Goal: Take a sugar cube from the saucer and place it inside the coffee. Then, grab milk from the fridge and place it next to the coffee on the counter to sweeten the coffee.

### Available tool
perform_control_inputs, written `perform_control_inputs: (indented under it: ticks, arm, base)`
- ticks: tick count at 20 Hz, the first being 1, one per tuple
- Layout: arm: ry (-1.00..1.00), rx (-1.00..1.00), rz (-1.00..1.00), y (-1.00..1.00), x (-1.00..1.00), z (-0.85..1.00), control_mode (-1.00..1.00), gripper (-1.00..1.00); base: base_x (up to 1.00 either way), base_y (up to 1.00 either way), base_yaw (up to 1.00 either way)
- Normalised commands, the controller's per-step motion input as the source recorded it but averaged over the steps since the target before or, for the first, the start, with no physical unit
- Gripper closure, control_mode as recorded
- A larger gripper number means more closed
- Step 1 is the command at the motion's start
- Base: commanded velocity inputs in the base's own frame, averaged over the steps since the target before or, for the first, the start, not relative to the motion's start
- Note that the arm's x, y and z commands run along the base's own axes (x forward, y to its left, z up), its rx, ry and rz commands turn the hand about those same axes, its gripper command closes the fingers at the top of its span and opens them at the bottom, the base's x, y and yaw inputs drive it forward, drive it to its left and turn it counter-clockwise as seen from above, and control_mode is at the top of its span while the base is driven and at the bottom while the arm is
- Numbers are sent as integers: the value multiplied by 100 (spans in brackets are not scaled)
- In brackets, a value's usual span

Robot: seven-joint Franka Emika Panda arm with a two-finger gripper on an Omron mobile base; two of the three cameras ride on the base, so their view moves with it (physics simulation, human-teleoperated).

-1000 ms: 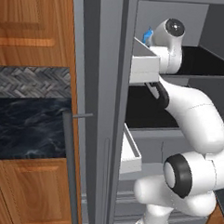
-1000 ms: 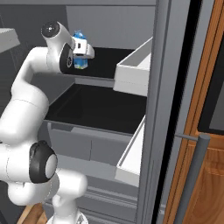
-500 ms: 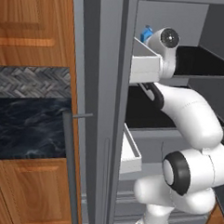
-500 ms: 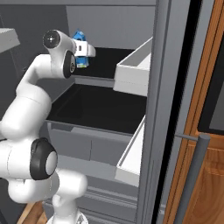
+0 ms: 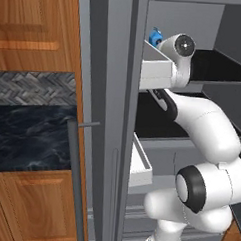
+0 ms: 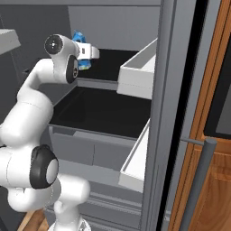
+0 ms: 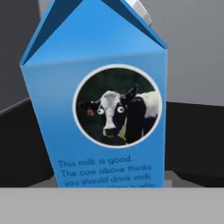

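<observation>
The milk (image 7: 100,109), a blue gabled carton with a round cow picture, is tilted at the upper dark shelf of the open fridge (image 6: 168,90). It looms very close ahead in the hand view. Its blue top (image 5: 156,37) peeks out behind the arm's wrist, and the carton (image 6: 78,37) shows above and below the white hand. My gripper (image 6: 84,57) is right at the carton, and its fingers are hidden, so I cannot make out the jaws. A strip of the black counter (image 5: 31,138) lies to the left of the fridge. The mug, saucer and sugar cube are out of view.
White door bins (image 5: 156,69) (image 6: 137,72) jut out close beside the arm, with a lower bin (image 6: 135,162) beneath. A dark lower shelf (image 6: 103,108) sits under the hand. The long bar handle (image 5: 74,180) and wooden cabinets (image 5: 37,28) flank the fridge.
The arm's wrist and elbow have swung and the hand has stayed at the carton. The milk has tilted and shifted with the hand.
</observation>
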Motion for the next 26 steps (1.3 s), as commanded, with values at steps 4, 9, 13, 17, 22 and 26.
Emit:
perform_control_inputs:
  ticks: [4, 9, 13, 17, 22, 26]
  arm:
    - [0, 3, 0, -10, -61, 9, -100, 100]
    - [0, 9, -2, -11, -100, 38, -100, 100]
    - [0, 11, -2, -12, -100, 43, -100, 100]
    - [2, 4, 0, -2, -100, 2, -100, 100]
    - [17, 0, 0, 0, -100, -35, -100, 100]
    - [28, 0, 0, -27, -100, -54, -100, 100]
  base:
    - [0, 0, 0]
    - [0, 0, 0]
    - [0, 0, 0]
    - [0, 0, 0]
    - [0, 0, 0]
    - [0, 0, 0]
